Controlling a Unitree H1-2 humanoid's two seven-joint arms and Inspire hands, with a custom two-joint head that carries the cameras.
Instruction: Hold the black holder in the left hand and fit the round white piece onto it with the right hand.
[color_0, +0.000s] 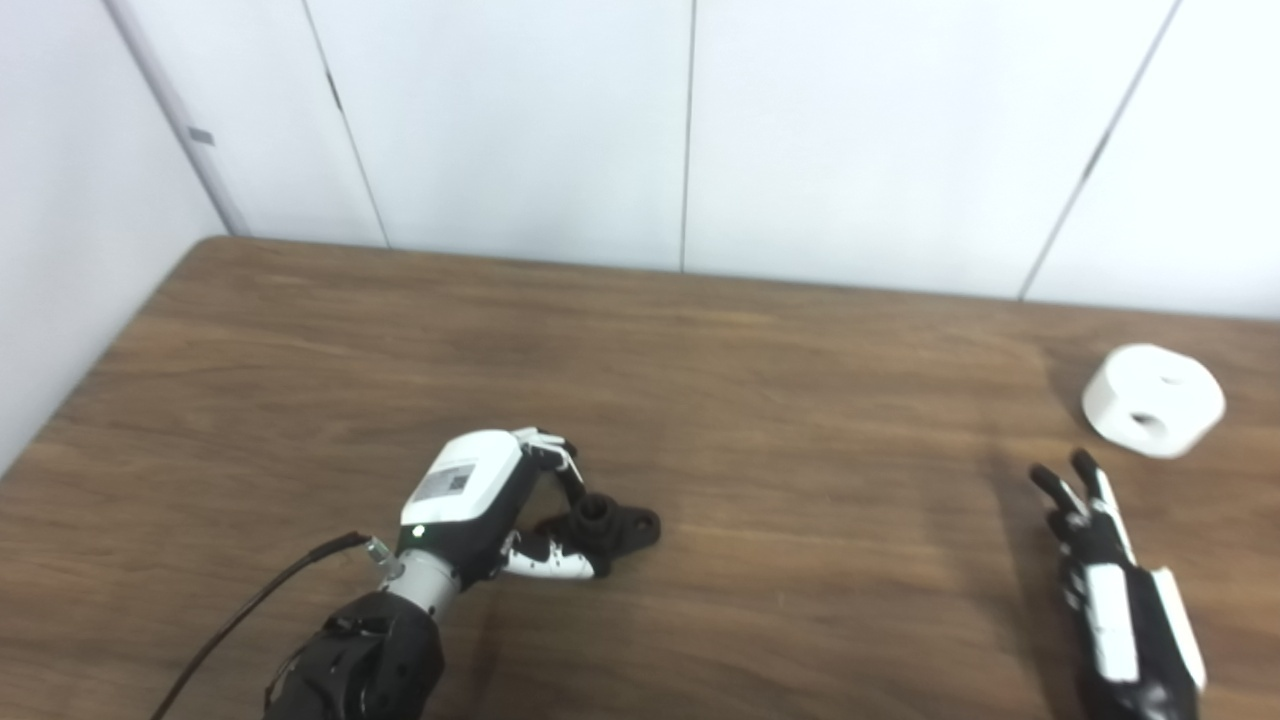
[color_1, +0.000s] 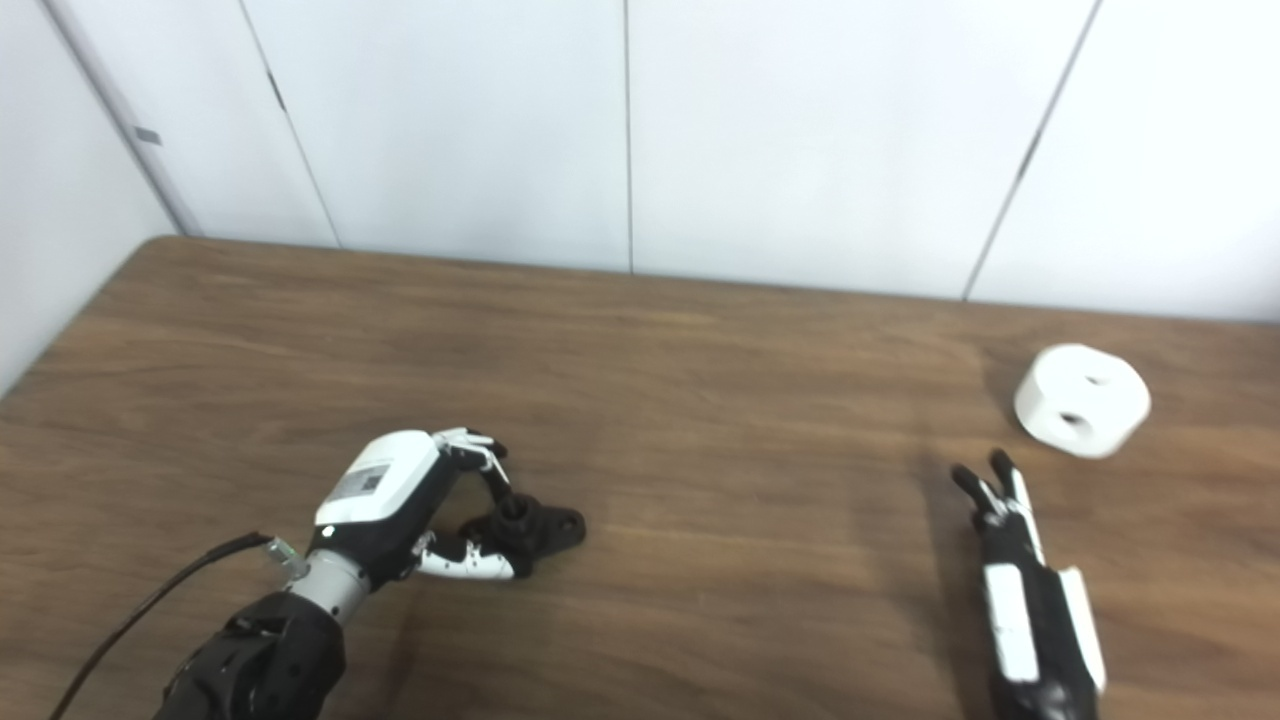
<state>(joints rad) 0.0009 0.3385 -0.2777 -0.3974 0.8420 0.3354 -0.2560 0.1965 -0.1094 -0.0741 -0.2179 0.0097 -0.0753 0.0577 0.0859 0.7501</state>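
Observation:
The black holder (color_0: 622, 523) lies on the wooden table (color_0: 700, 380) left of centre, a short round post standing up from its flat base. My left hand (color_0: 470, 498) is curled around its left end, fingers over the post and thumb along the base's near side. The round white piece (color_0: 1152, 400) rests at the far right of the table, with holes showing in its top and side. My right hand (color_0: 1108, 580) sits low, near and a little left of that piece, apart from it, fingers stretched out and holding nothing.
White wall panels (color_0: 690, 130) rise straight behind the table's far edge. A black cable (color_0: 250, 610) trails from my left wrist toward the bottom left. Bare wood stretches between the two hands.

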